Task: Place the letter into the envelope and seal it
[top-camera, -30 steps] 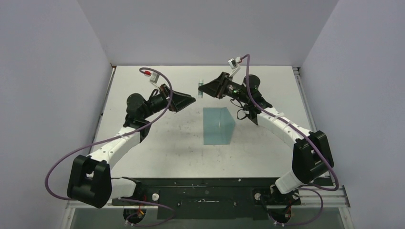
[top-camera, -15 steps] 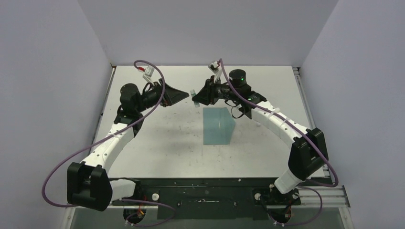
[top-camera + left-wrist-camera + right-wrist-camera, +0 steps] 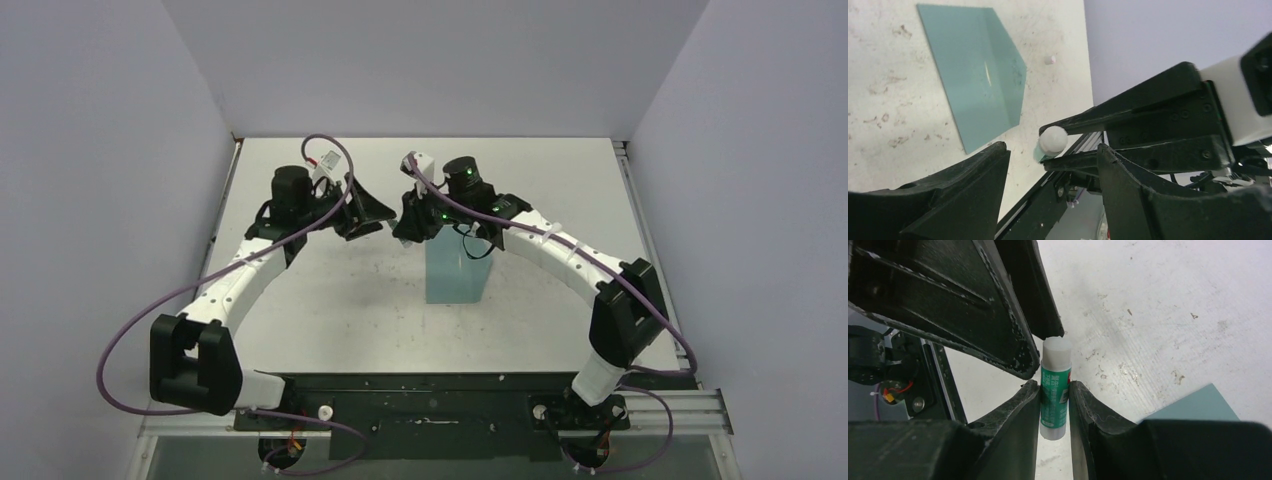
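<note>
The pale, scuffed table carries the envelope near its middle, between the two arms. The envelope is a flat teal rectangle lying with its long axis running from the arms' side toward the far wall. Its far end is hidden under the right arm. A fold line runs lengthwise close to its right long side, and the left wrist view catches a small glint on its face.

Above the table, just left of the envelope's far end, the two grippers meet tip to tip. The right gripper is clamped on a white-and-green glue tube, with the white cap pointing at the left gripper. That gripper's jaws stand well apart and hold nothing, with the cap at their tips. Whether they touch it cannot be told.

A small white bit lies on the table beside the envelope.
</note>
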{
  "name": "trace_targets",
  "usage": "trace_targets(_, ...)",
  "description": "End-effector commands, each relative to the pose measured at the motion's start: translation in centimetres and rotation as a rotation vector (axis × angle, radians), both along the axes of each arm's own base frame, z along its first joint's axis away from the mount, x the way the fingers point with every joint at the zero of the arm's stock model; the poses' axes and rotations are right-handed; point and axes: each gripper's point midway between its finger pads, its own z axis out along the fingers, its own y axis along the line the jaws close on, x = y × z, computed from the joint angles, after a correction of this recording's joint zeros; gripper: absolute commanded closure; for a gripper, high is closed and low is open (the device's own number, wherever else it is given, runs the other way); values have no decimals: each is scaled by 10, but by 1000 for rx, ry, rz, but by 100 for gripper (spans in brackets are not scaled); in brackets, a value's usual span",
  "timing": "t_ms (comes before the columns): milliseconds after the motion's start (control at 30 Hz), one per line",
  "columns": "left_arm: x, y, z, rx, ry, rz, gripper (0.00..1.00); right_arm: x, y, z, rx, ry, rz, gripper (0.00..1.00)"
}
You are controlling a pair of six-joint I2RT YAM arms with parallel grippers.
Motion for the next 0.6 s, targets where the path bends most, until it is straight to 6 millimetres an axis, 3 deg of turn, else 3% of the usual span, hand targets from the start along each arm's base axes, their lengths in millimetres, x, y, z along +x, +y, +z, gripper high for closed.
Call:
trace_targets(0,-4,-2,-10,47,72,-23,40,9,7,21,-5,-108,6,95)
trace_targets(167,-8,-14,-20,63,114,-55,48,5,14,18,-24,-123,29,95)
trace_targets(567,2,-8,-24,34,141,5,71,1,20,17,-37,-138,46,95)
